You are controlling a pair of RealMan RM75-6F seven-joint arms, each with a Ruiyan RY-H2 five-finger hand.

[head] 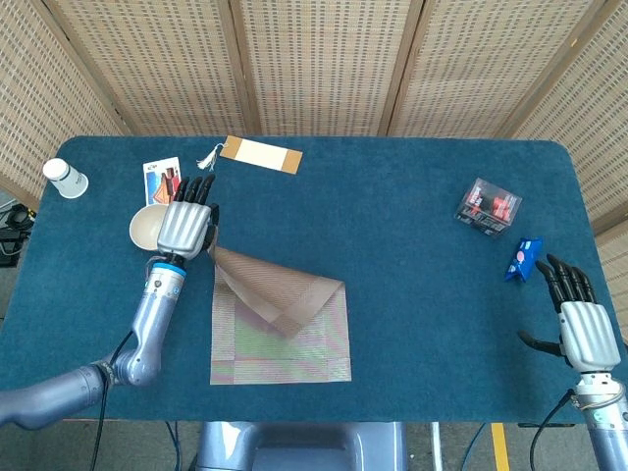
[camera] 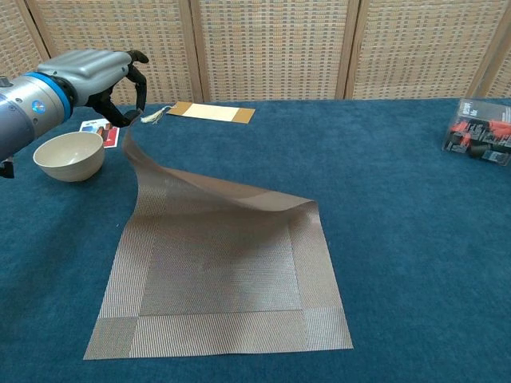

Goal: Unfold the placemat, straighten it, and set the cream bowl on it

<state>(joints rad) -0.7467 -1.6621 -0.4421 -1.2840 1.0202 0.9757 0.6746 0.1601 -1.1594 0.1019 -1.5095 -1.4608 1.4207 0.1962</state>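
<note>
The grey-brown woven placemat (head: 285, 329) (camera: 223, 279) lies at the table's front centre with its upper layer lifted off the lower one. My left hand (head: 186, 228) (camera: 96, 76) pinches that layer's corner and holds it raised above the mat's far left side, so the flap arcs up from the fold at the mat's far right. The cream bowl (head: 150, 227) (camera: 69, 155) stands upright on the cloth just left of my left hand. My right hand (head: 583, 326) hovers at the front right with fingers spread and nothing in it; the chest view does not show it.
The table (head: 392, 245) is covered in blue cloth. At the back left are a white cup (head: 66, 178), a picture card (head: 162, 181) and a tan bookmark with a tassel (head: 259, 155). At the right are a clear box (head: 488, 207) (camera: 477, 141) and a small blue packet (head: 524, 257).
</note>
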